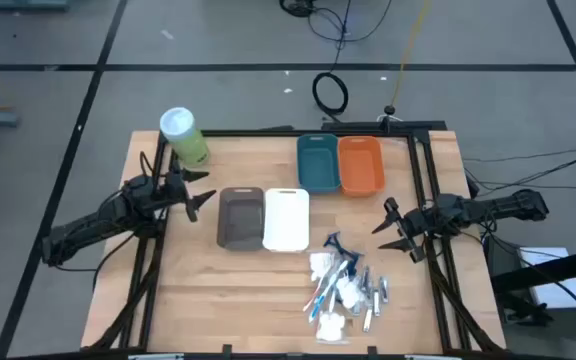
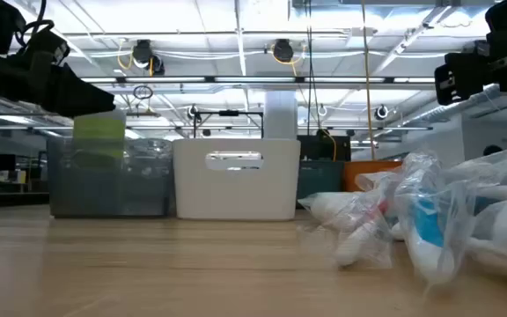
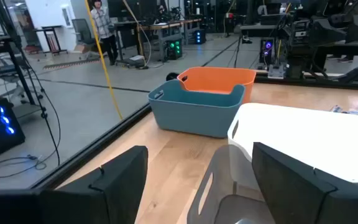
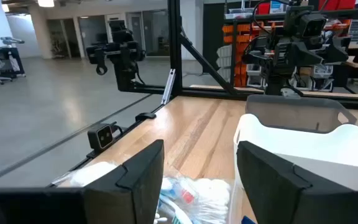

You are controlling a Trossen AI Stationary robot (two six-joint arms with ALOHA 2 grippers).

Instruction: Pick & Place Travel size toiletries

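The travel size toiletries (image 1: 343, 290) lie in a heap on the table's near right part: dark blue razors, white packets, thin toothbrushes and small silvery tubes. They show wrapped in clear film in the low view (image 2: 429, 220) and in the right wrist view (image 4: 191, 193). My left gripper (image 1: 204, 195) is open and empty above the table's left side, beside the brown bin (image 1: 240, 217). My right gripper (image 1: 388, 232) is open and empty above the table's right side, a little to the far right of the heap.
A brown bin and a white bin (image 1: 286, 218) stand side by side mid-table. A teal bin (image 1: 317, 162) and an orange bin (image 1: 360, 164) stand at the far edge. A green canister with a white lid (image 1: 184, 135) stands at the far left corner.
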